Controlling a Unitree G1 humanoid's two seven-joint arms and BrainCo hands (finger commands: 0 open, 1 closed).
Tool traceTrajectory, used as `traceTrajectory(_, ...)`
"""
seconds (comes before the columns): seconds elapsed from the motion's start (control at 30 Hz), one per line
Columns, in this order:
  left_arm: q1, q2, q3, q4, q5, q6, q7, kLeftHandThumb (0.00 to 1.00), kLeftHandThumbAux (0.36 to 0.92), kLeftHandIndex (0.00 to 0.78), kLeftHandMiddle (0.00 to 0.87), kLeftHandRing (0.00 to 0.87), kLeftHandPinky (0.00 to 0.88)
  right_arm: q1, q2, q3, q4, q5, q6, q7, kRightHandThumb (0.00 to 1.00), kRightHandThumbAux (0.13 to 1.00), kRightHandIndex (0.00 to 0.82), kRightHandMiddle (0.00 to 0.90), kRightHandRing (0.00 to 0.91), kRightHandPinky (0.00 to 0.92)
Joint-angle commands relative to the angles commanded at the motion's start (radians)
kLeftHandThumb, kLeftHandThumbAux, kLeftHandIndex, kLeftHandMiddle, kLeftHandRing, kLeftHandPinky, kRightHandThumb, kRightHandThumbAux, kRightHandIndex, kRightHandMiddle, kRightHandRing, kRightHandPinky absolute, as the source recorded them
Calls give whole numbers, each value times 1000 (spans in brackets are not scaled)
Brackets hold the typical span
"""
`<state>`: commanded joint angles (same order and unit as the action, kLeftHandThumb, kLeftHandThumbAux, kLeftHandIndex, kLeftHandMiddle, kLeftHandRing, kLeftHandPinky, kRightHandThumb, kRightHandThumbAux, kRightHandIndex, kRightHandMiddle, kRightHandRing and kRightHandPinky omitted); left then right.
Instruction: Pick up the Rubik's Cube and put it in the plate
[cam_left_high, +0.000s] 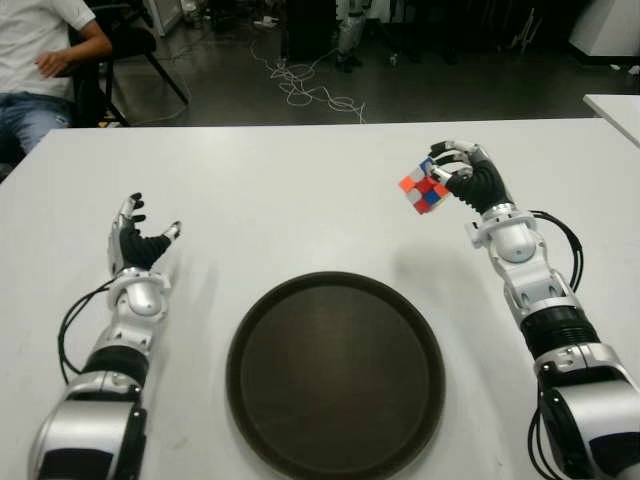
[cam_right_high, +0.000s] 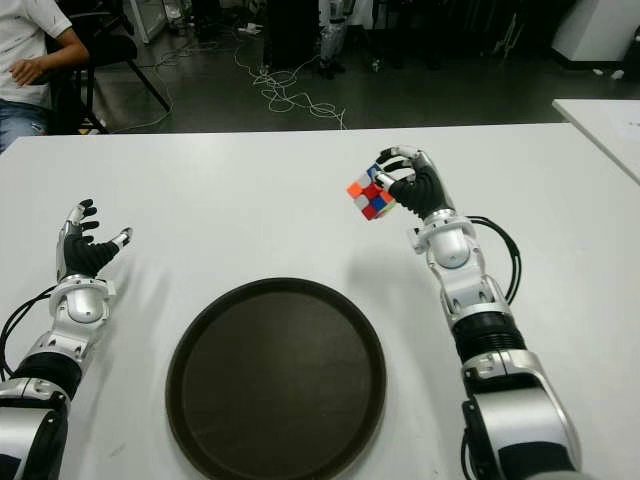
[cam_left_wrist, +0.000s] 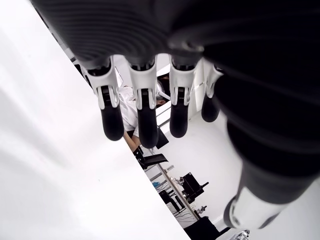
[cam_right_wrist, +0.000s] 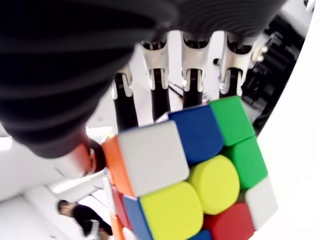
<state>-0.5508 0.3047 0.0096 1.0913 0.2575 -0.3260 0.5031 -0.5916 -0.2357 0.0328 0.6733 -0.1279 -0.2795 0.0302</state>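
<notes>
The fingers (cam_right_wrist: 192, 65) of the right hand (cam_left_high: 470, 180) are curled over the top of the Rubik's Cube (cam_left_high: 424, 188), clamping it against the thumb; the right wrist view shows four dark fingertips hooked over its upper edge, with white, blue, green, yellow and red tiles facing the camera. The cube is tilted, one corner pointing down, and it is held in the air above the desk (cam_left_high: 300, 200), clear of the surface, with its faint shadow on the white top below it. It sits beyond and to the right of the plate (cam_left_high: 335, 375), not over it.

The plate is a dark round tray with a low raised rim, lying flat on the desk near the robot, between the two arms.

The left hand (cam_left_high: 140, 240) shows to the left of the plate, palm turned inward, its fingers (cam_left_wrist: 112, 117) spread apart and holding nothing; the left wrist view shows them straight and separate.

Beyond the far edge of the desk, a seated person (cam_left_high: 40, 60) in a white shirt and jeans is at the upper left, and a tangle of cables (cam_left_high: 310, 90) lies on the dark floor.
</notes>
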Motion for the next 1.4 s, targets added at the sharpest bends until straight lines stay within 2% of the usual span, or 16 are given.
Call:
traceTrajectory(0.33, -2, -3, 3, 1, -1, 7, 4, 337, 757, 120, 173, 178, 215, 11, 20, -27, -37, 68, 35, 73, 702, 720, 438, 781, 788, 778)
traceTrajectory(0.47, -1, -3, 2, 0, 0, 10, 2, 315, 758, 118, 173, 181, 217, 15, 25, -32, -52, 82, 54, 89, 703, 720, 439, 782, 787, 778)
traceTrajectory(1.0, -2, 0, 0, -2, 3, 6, 2, 329, 760, 129, 190, 201, 237, 44, 35, -14, -100, 84, 102, 174, 704, 720, 438, 781, 789, 781)
traceTrajectory(1.1, -2, 0, 1, 0, 1, 3, 1, 339, 760, 129, 190, 200, 235, 97, 49, 18, -176, 75, 116, 199, 705, 720, 437, 775, 786, 780)
traceTrajectory(1.2, -2, 0, 1, 1, 2, -1, 4, 343, 758, 129, 189, 199, 238, 156, 53, 48, -308, 86, 167, 238, 705, 720, 436, 772, 786, 781)
traceTrajectory(1.4, -1, 0, -1, 2, 4, -5, 7, 334, 755, 131, 186, 198, 244, 198, 40, 68, -427, 102, 213, 312, 702, 720, 438, 781, 794, 785)
